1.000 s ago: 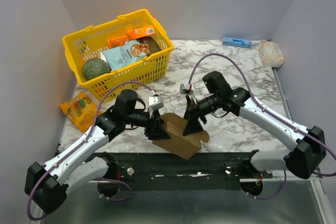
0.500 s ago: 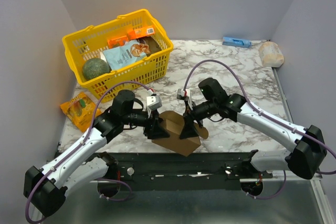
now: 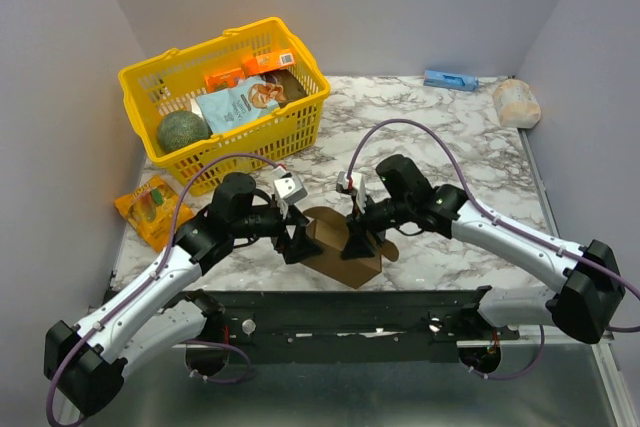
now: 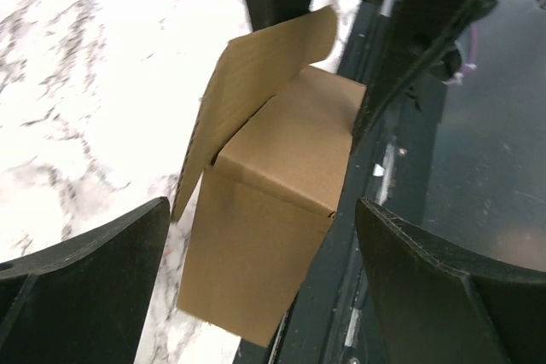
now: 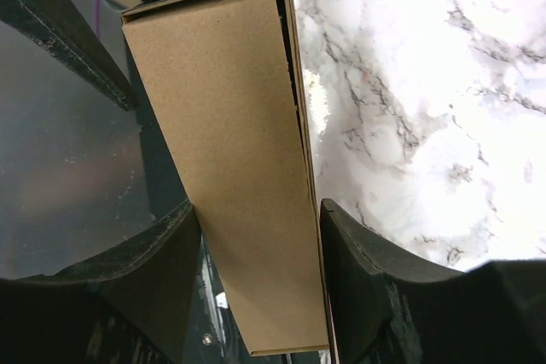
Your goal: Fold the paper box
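The paper box (image 3: pixel 330 239) is a small plain brown carton at the table's near edge, between my two arms, with one flap (image 4: pixel 256 57) standing open. In the left wrist view the paper box (image 4: pixel 273 210) sits between wide-spread fingers that do not touch it. My left gripper (image 3: pixel 298 239) (image 4: pixel 260 210) is open at its left end. My right gripper (image 3: pixel 357 244) (image 5: pixel 256 210) comes down from the right. Its two fingers (image 5: pixel 367 270) press on opposite faces of the paper box (image 5: pixel 230 142), so it is shut on it.
A yellow basket (image 3: pixel 300 117) with packets and a green round thing stands at the back left. An orange packet (image 3: pixel 150 209) lies left of my left arm. A small blue box (image 3: pixel 450 79) and a pale bag (image 3: pixel 516 102) sit at the back right. A dark metal rail (image 3: pixel 350 309) runs along the near edge.
My left gripper has opened and let go of the box. My right gripper has come down and closed on the box, which now stands more upright.
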Controlling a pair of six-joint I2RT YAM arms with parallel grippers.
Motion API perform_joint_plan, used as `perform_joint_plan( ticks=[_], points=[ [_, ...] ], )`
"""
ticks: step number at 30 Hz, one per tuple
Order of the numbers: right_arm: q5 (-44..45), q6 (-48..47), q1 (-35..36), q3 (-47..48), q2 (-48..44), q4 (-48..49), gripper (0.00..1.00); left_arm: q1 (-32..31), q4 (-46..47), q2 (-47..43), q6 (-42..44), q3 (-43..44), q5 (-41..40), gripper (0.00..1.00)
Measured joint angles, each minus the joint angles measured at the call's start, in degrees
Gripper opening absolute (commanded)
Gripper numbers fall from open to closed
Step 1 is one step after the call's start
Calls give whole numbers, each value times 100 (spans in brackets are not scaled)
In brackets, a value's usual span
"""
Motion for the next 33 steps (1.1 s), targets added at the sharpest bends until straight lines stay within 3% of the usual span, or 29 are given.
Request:
perform_joint_plan(
  ticks=[11,25,27,31,33],
  points=[
    [1464,-348,0,238,229,-503,50,79,-127,-584,33,26,-1729,99],
    [3224,-866,59,1290,1480,-1364,55,114,-90,7,188,417,-2031,99],
    [3305,-907,63,1320,1644,-1394,58,116,-90,4,197,417,-2031,99],
    [3338,-966,68,1351,1720,-1401,83,116,-87,2,210,417,-2031,99],
    [3338,-962,68,1360,1722,-1394,87,116,-90,0,216,417,-2031,99]
  ],
)
